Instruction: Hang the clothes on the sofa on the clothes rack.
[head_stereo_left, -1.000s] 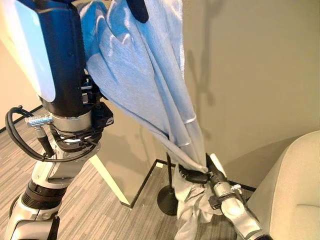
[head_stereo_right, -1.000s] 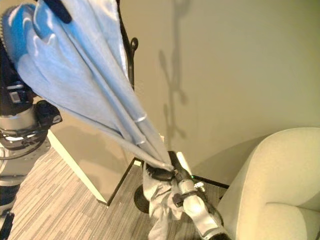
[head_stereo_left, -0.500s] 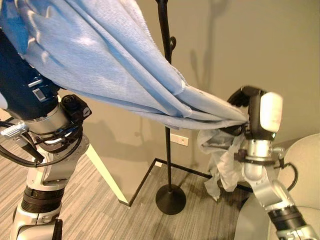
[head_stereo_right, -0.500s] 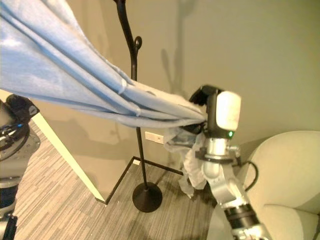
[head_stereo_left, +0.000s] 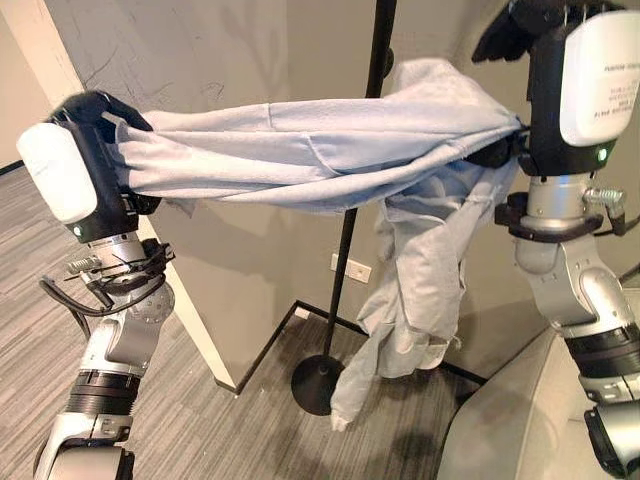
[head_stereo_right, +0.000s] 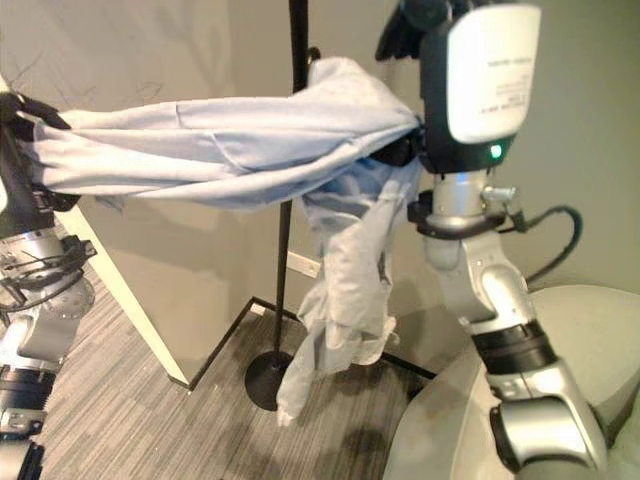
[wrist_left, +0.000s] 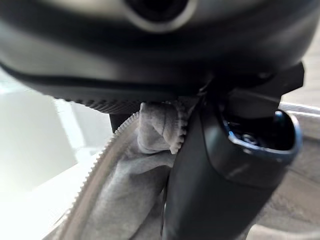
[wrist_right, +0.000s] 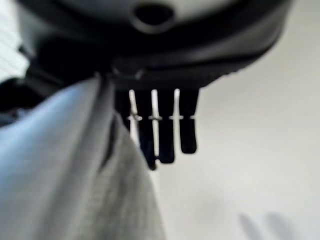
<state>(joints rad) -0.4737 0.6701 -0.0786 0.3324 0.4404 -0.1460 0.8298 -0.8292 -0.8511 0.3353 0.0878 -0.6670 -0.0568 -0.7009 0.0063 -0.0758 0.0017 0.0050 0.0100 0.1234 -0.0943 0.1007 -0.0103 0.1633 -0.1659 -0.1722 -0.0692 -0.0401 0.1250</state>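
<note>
Behind garment (head_stereo_left: 300, 155), rack pole (head_stereo_left: 345, 240) partly hidden

We see the left hand (wrist_left: 220, 165) as a dark bulk across the top of the frame, with its thick thumb running down the centre right. Grey garment (wrist_left: 125, 200) fabric bunches at the centre and lower left, pinched against the thumb. A toothed zipper edge (wrist_left: 102, 160) curves from the centre down to the lower left. Pale blur lies at left.
</note>
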